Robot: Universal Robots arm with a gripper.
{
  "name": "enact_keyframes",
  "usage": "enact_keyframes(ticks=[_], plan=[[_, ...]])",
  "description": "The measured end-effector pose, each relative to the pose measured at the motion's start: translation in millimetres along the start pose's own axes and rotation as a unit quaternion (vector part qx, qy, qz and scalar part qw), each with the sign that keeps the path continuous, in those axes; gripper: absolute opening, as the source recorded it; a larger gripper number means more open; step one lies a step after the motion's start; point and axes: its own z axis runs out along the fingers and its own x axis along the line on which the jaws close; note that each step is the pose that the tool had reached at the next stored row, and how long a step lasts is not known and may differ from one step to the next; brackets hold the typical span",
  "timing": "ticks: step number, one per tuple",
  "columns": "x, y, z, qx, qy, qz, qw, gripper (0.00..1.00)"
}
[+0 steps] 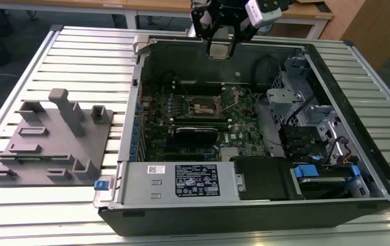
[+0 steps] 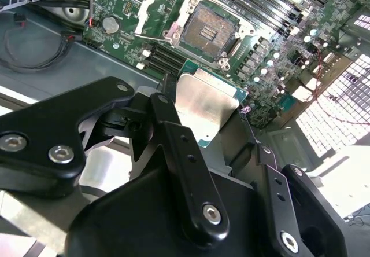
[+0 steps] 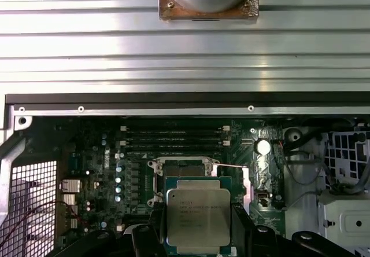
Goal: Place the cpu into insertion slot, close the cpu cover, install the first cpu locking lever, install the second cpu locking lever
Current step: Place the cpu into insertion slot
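the open computer case [image 1: 250,221] lies below me, green motherboard [image 1: 250,134] on its floor. my gripper [image 1: 220,51] is clamped on the cpu [image 3: 198,216], held in the air, well apart from the uncovered insertion slot [image 2: 208,34].

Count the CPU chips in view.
1. The cpu is clamped in the gripper above the motherboard; the insertion slot is empty. Others could be hidden.
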Motion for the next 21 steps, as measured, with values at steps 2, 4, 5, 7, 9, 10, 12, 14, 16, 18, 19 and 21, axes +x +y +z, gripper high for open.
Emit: enact_keyframes(ticks=[2,4,5,7,9,10,12,14,16,18,19,21], plan=[[0.0,0.0,0.4,0.0000,0.0000,0.000,1.0000,0.54],[0.0,-0.1,0.7,0.0000,0.0000,0.000,1.0000,0.54],[0.0,-0.1,1.0,0.0000,0.0000,0.000,1.0000,0.54],[0.0,-0.1,1.6,-0.0001,0.0000,0.000,1.0000,0.54],[0.0,-0.2,2.0,0.0000,0.0000,0.000,1.0000,0.54],[0.0,-0.2,2.1,0.0001,0.0000,0.000,1.0000,0.54],[0.0,-0.2,2.5,0.0000,0.0000,0.000,1.0000,0.54],[0.0,-0.3,3.1,0.0000,0.0000,0.000,1.0000,0.54],[-0.1,-0.3,3.7,-0.0002,-0.0001,0.000,1.0000,0.54],[-0.1,-0.4,4.6,0.0000,0.0000,0.000,1.0000,0.54],[-0.1,-0.5,5.1,0.0000,0.0000,0.000,1.0000,0.54],[-0.1,-0.5,5.9,0.0000,0.0000,0.000,1.0000,0.54]])
